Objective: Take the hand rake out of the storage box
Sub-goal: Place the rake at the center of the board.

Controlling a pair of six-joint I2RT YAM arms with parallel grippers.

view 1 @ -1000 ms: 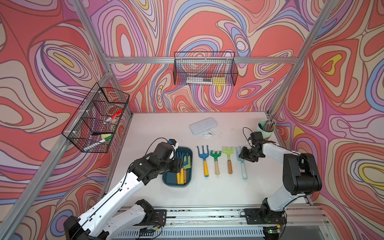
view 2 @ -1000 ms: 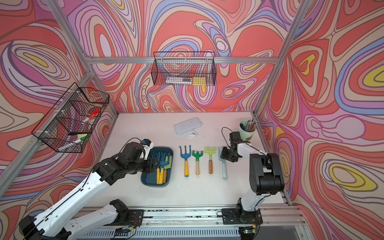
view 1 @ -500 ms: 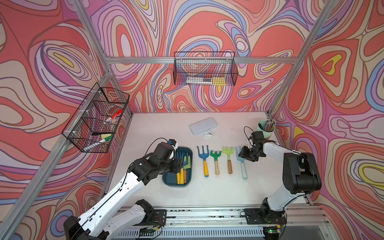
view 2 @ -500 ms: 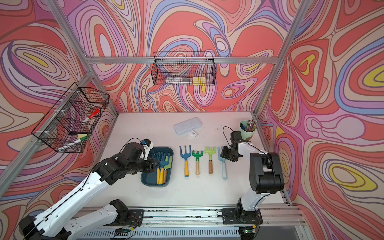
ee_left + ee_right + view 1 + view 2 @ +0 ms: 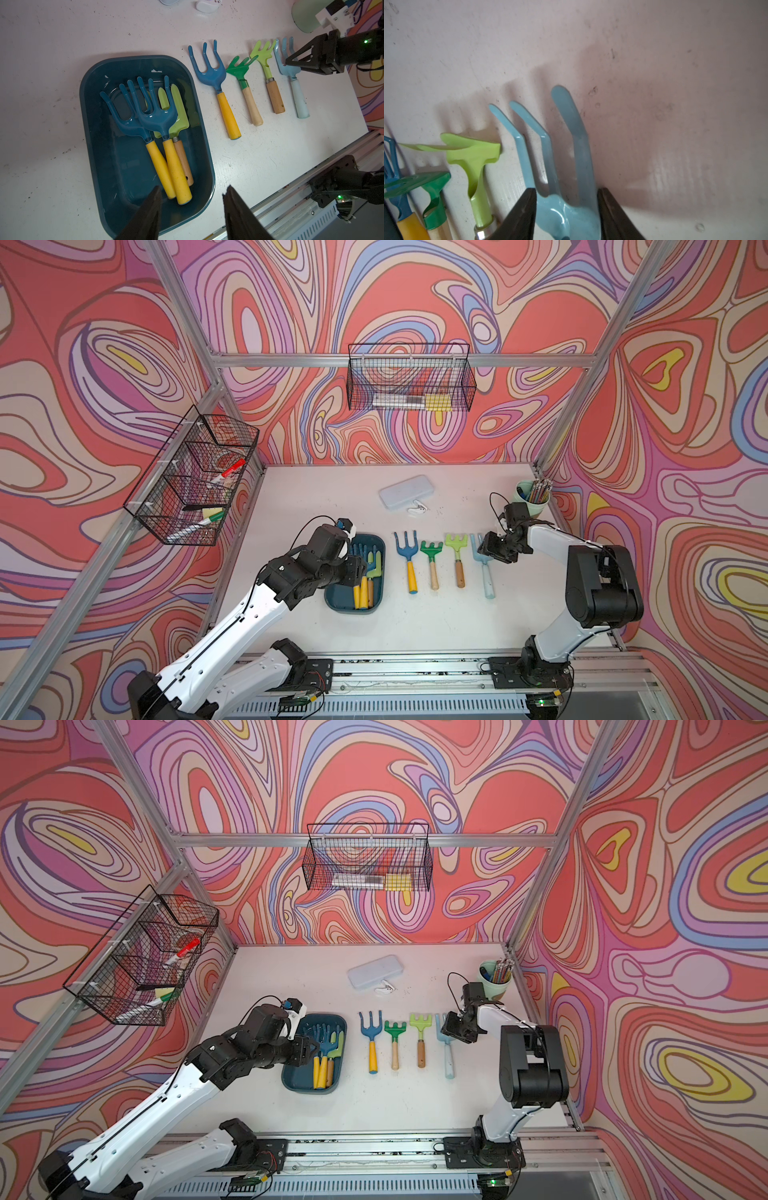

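Note:
The storage box (image 5: pixel 337 600) (image 5: pixel 293 1077) (image 5: pixel 89 128) is a dark teal tub on the table. In it lie two blue hand rakes (image 5: pixel 153 118) with yellow handles and a light green fork (image 5: pixel 178 116). My left gripper (image 5: pixel 192 191) (image 5: pixel 354 569) hangs open over the handle ends at the box's near end, holding nothing. My right gripper (image 5: pixel 566 191) (image 5: pixel 485 549) is open, its jaws close on either side of the head of a pale blue fork (image 5: pixel 571 212) (image 5: pixel 485 576) that lies on the table.
Beside the box lie a blue fork (image 5: pixel 409 560), a dark green rake (image 5: pixel 432 564) and a light green rake (image 5: pixel 457 560). A pale grey case (image 5: pixel 407 491) and a pencil cup (image 5: pixel 532 495) stand further back. Black wire baskets (image 5: pixel 195 477) (image 5: pixel 409 383) hang on the walls.
The right gripper's jaws have eased apart a little around the pale blue fork's head. The left arm has not moved.

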